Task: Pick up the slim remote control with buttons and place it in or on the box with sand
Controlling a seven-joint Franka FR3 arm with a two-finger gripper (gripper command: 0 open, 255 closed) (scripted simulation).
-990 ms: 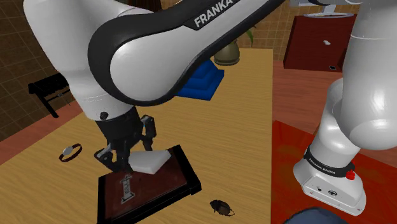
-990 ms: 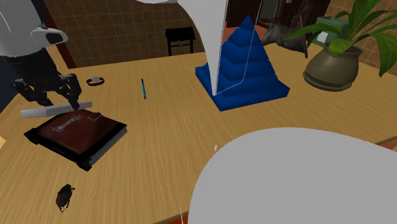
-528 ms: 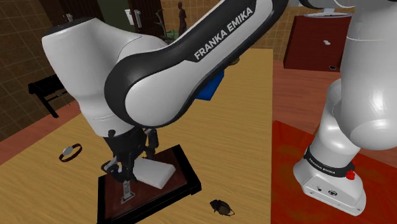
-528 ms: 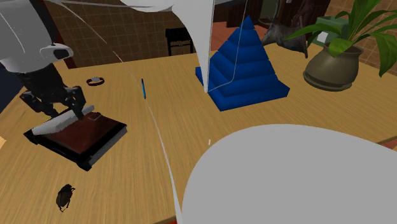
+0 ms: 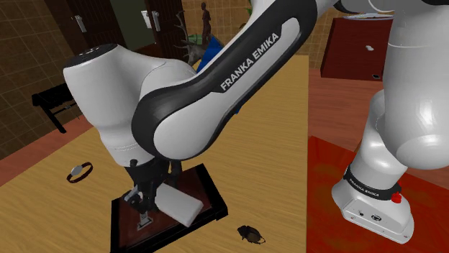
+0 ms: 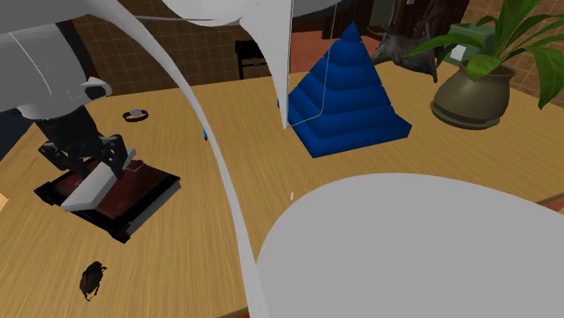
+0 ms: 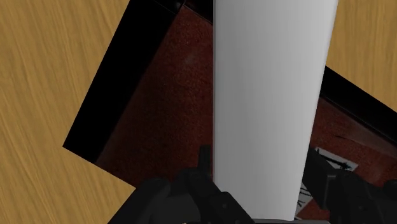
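The remote, drawn as a plain white slab (image 5: pixel 178 203), is clasped at one end by my black gripper (image 5: pixel 147 200), which is shut on it. It hangs tilted just over the box with sand (image 5: pixel 214 195), a black-framed tray with dark red-brown fill. In the second exterior view the remote (image 6: pixel 89 189) slants down from the gripper (image 6: pixel 101 169) above the box's (image 6: pixel 147 204) near-left part. Seen from the wrist, the remote (image 7: pixel 267 95) runs out from the gripper (image 7: pixel 261 177) across the sand (image 7: pixel 159 114). Whether it touches the sand I cannot tell.
A small pale figure (image 5: pixel 144 215) lies in the box. A dark beetle (image 5: pixel 250 233) sits near the table's front edge and a wristband (image 5: pixel 79 172) lies to the box's left. A blue stepped pyramid (image 6: pixel 348 86) and a potted plant (image 6: pixel 470 90) stand farther off.
The gripper has come down with the remote and shifted over the box. The remote, level a second ago, now tilts down toward the sand.
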